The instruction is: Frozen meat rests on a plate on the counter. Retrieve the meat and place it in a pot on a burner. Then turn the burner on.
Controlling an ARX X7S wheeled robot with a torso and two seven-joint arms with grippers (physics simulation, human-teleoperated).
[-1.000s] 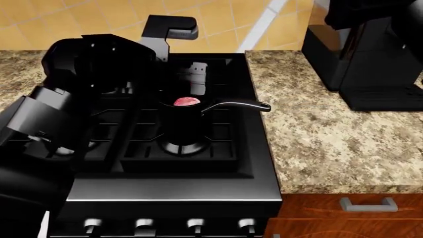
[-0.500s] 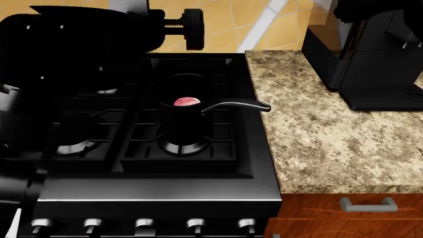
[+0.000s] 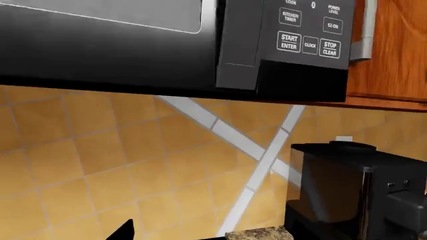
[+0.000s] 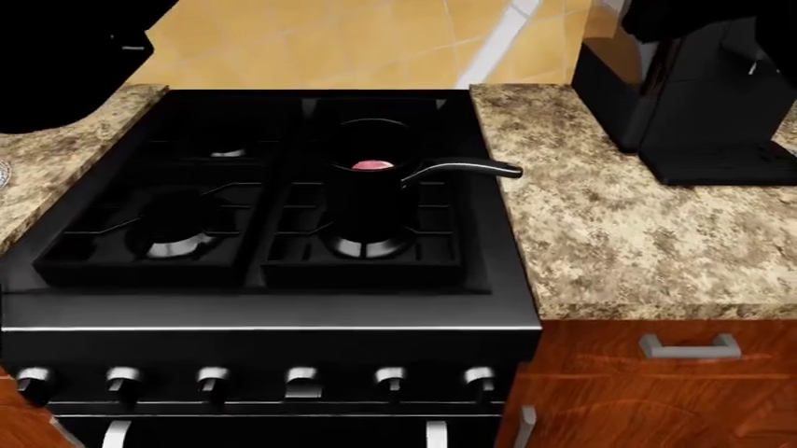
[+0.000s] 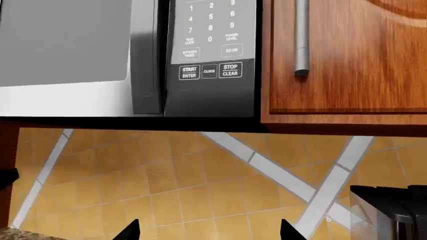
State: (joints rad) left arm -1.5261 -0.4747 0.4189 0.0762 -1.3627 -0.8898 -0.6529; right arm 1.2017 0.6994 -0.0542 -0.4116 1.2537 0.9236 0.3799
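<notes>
Your meat [image 4: 372, 165] already sits down inside the pot [image 4: 369, 191], which stands on the stove's [image 4: 268, 308] front burner on the counter [image 4: 622, 233] side, handle pointing toward the counter so it stays clear of the flame. What's left is the burner, so look to the knobs [image 4: 388, 379] along the stove's front. Both wrist cameras face the microwave [image 3: 167, 45] and backsplash. The right hand [image 5: 208, 231] looks open, two tips spread apart; I cannot tell about the left.
</notes>
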